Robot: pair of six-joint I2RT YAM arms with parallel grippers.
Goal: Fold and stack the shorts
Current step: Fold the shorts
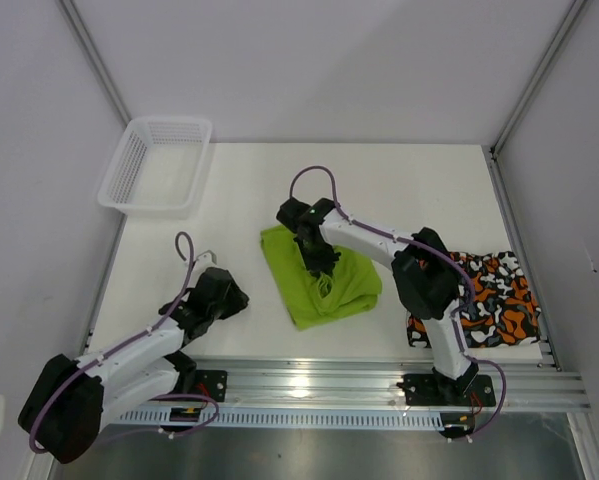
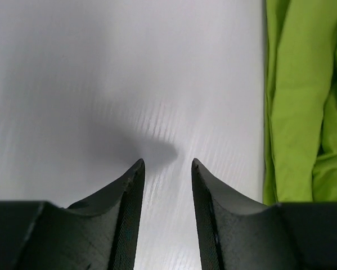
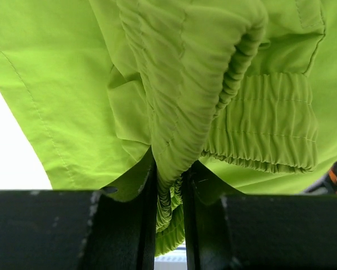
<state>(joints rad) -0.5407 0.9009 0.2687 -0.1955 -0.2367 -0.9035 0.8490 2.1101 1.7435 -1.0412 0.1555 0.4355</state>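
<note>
Right gripper [image 3: 168, 188] first: its two black, matte fingers [image 3: 123, 225] are pressed in on the soft, plain lime green shorts [image 3: 72, 84]. A puckered strip of elastic waistband is squeezed in the narrow slot between them. The cloth bulges away from the fingers in a rounded, ruched roll. Smooth, thin fabric with a fine stitched seam spreads to the left, and a second gathered band lies to the right.

From above, that right gripper [image 1: 319, 262] sits down in the middle of the lime green shorts [image 1: 344, 285]. They lie as a crumpled wedge at the centre of the smooth white table [image 1: 419, 190], creased and bunched around the fingers.

Over to the left gripper [image 2: 167, 163]: its dark, wedge-shaped fingers [image 2: 123, 197] stand apart with nothing between them, just bare tabletop with a faint ribbed sheen and a soft grey shadow. The lime green shorts [image 2: 297, 112] show as a folded edge along the right of its view. In the overhead view the left gripper [image 1: 234, 297] is left of that cloth and clear of it.

Further right, the blotchy orange, black, white and grey camouflage shorts [image 1: 499, 295] lie flat in a neat rectangle at the near right of the table. The right arm crosses their left end, so I can't tell whether the two pairs touch.

At the far left corner sits a white plastic mesh basket [image 1: 154, 165], rectangular with flared sides. A ridged aluminium rail [image 1: 379, 385] runs along the near edge.
</note>
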